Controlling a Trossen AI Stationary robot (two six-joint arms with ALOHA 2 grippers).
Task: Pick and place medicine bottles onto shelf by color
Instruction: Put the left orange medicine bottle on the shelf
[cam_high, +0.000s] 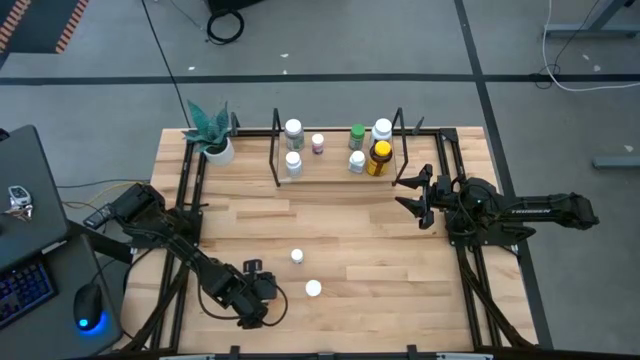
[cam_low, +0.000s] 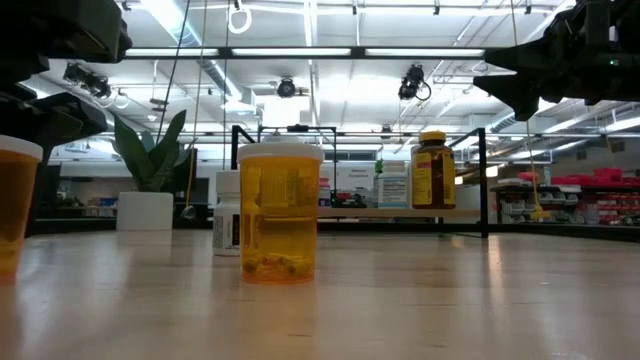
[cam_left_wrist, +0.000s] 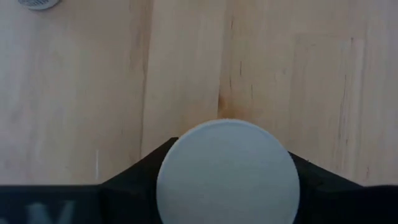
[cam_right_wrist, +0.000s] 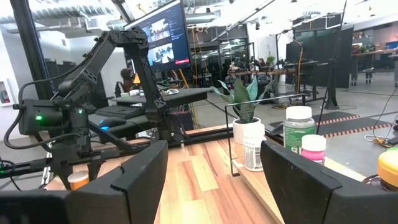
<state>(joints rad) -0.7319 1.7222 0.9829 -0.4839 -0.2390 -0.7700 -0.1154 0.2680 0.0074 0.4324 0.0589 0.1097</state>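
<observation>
Your left gripper (cam_high: 262, 290) sat low at the near left of the table (cam_high: 380, 250), its fingers (cam_left_wrist: 134, 177) on either side of an orange bottle (cam_left_wrist: 227, 171) whose white cap filled the left wrist view. Whether those fingers already pinched the bottle or only flanked it, you could not tell from the pictures. In the right wrist view that same bottle showed as an orange body (cam_right_wrist: 78, 180) under the left arm's gripper.

Two more white-capped bottles stood loose on the table: one (cam_high: 297, 257) near the middle, another (cam_high: 314, 289) nearer the front, just beside the left gripper. In the low view the closest was clear orange with small pills at the bottom (cam_low: 279, 213), with a white one (cam_low: 227, 212) just behind it.

Your right gripper (cam_high: 412, 192) hovered above the table just right of the shelf (cam_high: 335, 178), fingers (cam_right_wrist: 140, 177) spread and holding nothing.

On the shelf stood seven bottles: two white ones (cam_high: 293, 130) at the left end, a pink one (cam_high: 318, 143), a green one (cam_high: 357, 134), and the amber bottle (cam_high: 379, 158) with its yellow cap at the right end among others.

A potted plant (cam_high: 212, 132) stood at the far left corner of the table.
</observation>
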